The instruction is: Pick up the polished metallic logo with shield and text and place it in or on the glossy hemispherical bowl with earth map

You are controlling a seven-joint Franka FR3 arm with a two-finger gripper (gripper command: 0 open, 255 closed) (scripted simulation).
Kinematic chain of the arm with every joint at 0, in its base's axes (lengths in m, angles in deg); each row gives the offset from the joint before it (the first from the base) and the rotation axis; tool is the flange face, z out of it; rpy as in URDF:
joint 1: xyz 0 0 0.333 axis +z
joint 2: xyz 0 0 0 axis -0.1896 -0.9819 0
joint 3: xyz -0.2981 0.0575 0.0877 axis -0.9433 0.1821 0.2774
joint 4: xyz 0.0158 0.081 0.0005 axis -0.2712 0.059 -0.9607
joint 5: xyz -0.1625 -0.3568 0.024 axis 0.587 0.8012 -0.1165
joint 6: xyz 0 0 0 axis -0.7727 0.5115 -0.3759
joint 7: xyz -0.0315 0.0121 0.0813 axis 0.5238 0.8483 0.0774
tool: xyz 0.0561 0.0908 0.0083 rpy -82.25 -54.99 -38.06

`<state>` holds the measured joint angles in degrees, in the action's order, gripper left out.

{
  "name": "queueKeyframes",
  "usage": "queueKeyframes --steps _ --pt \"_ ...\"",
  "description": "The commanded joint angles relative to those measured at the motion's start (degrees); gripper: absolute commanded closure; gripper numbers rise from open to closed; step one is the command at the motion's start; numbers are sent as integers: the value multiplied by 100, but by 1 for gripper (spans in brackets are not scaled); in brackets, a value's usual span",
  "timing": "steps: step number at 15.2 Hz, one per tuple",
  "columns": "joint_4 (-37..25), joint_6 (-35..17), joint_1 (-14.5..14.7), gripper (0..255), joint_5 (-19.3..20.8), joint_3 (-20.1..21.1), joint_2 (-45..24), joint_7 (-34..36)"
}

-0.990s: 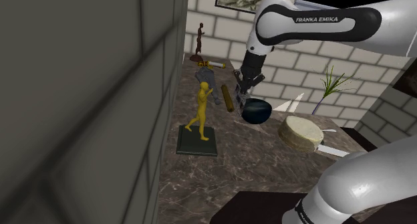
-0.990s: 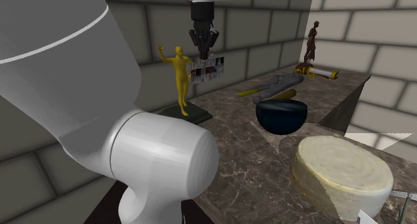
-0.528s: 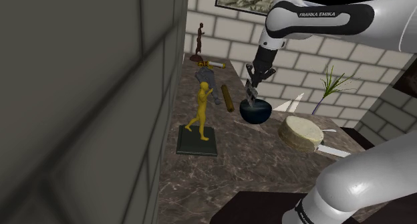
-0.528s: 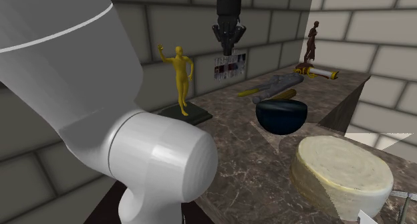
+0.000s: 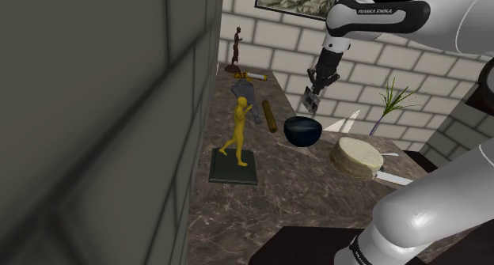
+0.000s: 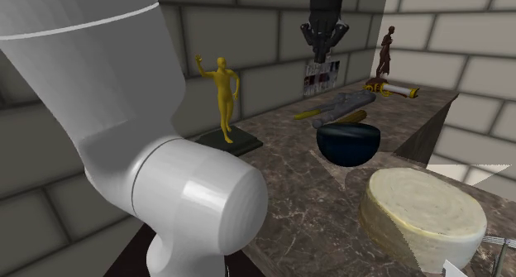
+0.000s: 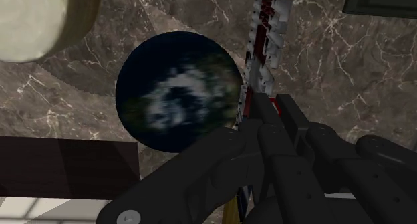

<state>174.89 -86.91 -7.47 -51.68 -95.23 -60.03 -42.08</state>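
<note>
The logo (image 5: 311, 103) is a thin flat plate with silver, red and dark markings. It hangs upright in the air with my gripper (image 5: 315, 91) shut on its top edge. In the second exterior view the logo (image 6: 322, 75) hangs under the gripper (image 6: 324, 55), behind and above the bowl (image 6: 349, 141). The bowl (image 5: 303, 130) is a dark glossy hemisphere standing on the marble counter. Through the wrist camera the logo (image 7: 266, 45) appears edge-on between the fingers (image 7: 248, 132), right beside the bowl (image 7: 177, 92), whose inside shows a cloudy earth pattern.
A yellow figurine (image 5: 238, 129) stands on a dark slab (image 5: 234, 168) by the grey wall. A cream wheel-shaped block (image 5: 356, 157) lies near the bowl. At the counter's far end are a brown stick (image 5: 270, 115), a grey object (image 5: 244, 85) and a dark statuette (image 5: 237, 50). A plant (image 5: 388, 105) stands past the counter edge.
My gripper has carried the logo away from the yellow figurine, toward the shoulder view's right and slightly up, to a spot beside and above the bowl.
</note>
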Motion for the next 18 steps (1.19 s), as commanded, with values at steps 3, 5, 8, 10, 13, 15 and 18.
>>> queueKeyframes --steps 3,5,8,10,13,15,18 --pt "-609 129 -198 255 -7 -334 -478 -548" --pt "-963 216 -300 255 -39 -487 -744 -812" --pt "-1561 376 -465 255 -125 -704 -1191 -1208" --pt "-1927 480 -568 255 -192 -813 -1460 -1424" --pt "-1639 237 -566 255 -181 -806 -1414 -1417" --pt "-1457 77 -564 255 -175 -805 -1391 -1414" --pt "-1198 -160 -563 255 -170 -803 -1368 -1411"
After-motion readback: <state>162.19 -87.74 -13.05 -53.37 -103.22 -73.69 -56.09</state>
